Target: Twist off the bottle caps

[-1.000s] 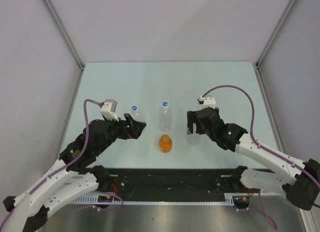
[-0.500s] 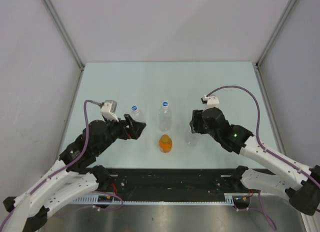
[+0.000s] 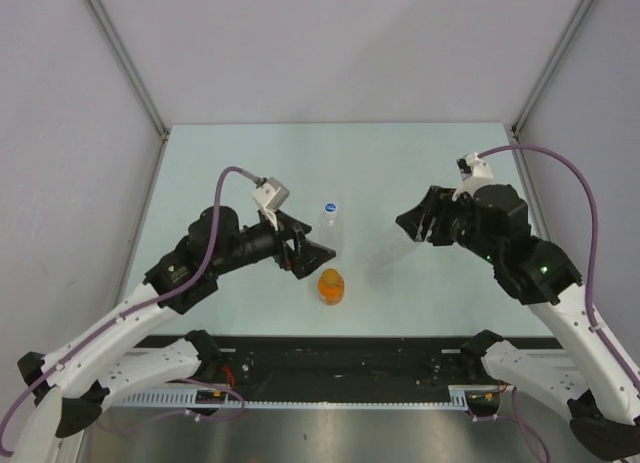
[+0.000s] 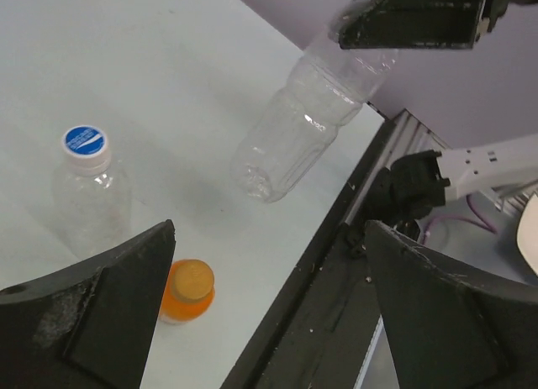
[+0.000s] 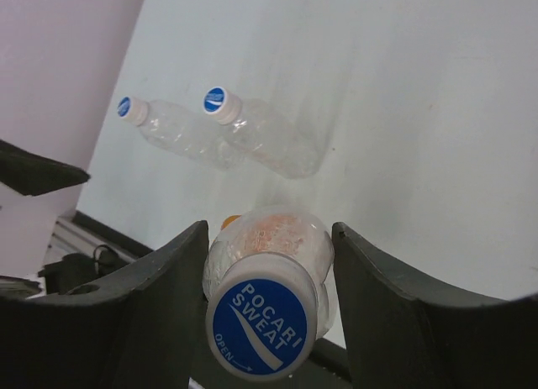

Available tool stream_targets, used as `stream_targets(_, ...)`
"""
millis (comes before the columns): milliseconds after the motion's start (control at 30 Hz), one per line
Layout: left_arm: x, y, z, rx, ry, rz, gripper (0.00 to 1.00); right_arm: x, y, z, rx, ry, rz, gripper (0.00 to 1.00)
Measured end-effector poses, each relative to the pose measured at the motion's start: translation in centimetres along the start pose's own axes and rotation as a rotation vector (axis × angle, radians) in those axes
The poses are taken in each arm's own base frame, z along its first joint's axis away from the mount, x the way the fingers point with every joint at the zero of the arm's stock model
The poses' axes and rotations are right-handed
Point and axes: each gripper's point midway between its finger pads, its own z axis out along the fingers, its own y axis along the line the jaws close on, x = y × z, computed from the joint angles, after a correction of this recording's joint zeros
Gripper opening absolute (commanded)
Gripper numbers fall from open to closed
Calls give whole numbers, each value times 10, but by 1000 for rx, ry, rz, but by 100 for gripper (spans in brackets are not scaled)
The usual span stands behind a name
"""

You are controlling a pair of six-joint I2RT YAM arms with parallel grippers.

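My right gripper (image 5: 269, 238) is shut on a clear bottle (image 5: 273, 238), with its blue cap (image 5: 261, 326) facing the wrist camera. In the left wrist view this bottle (image 4: 294, 128) hangs tilted above the table. Two more clear bottles stand on the table with blue caps (image 5: 126, 107) (image 5: 216, 101). From above I see only the middle one (image 3: 330, 233); my left arm hides the other. The orange bottle (image 3: 331, 286) with its orange cap (image 4: 192, 278) stands near the front. My left gripper (image 3: 318, 255) is open high above the table, empty (image 4: 269, 322).
A black rail (image 3: 340, 358) runs along the table's near edge, far below the left gripper (image 4: 336, 263). Grey enclosure walls (image 3: 90, 183) close in the pale table (image 3: 400, 163) on the left, right and back.
The right gripper has lifted the right-hand clear bottle off the table, up and to the right. The left arm has swung forward toward the centre and now covers the left bottle.
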Motion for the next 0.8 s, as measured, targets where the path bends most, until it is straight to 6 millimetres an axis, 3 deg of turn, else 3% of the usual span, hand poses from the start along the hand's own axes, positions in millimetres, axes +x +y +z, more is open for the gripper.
stream_targets(100, 0, -14, 6, 79, 29, 54, 100, -5, 11, -11, -58, 27, 23, 38)
stream_targets(267, -33, -47, 16, 238, -18, 161, 100, -6, 31, -25, -168, 91, 63, 39)
stream_targets(500, -50, -76, 28, 396, -14, 255, 100, 7, 49, -30, -276, 211, 126, 39)
stream_targets(800, -14, -92, 56, 497, 116, 261, 100, 5, 68, -42, -364, 250, 166, 39)
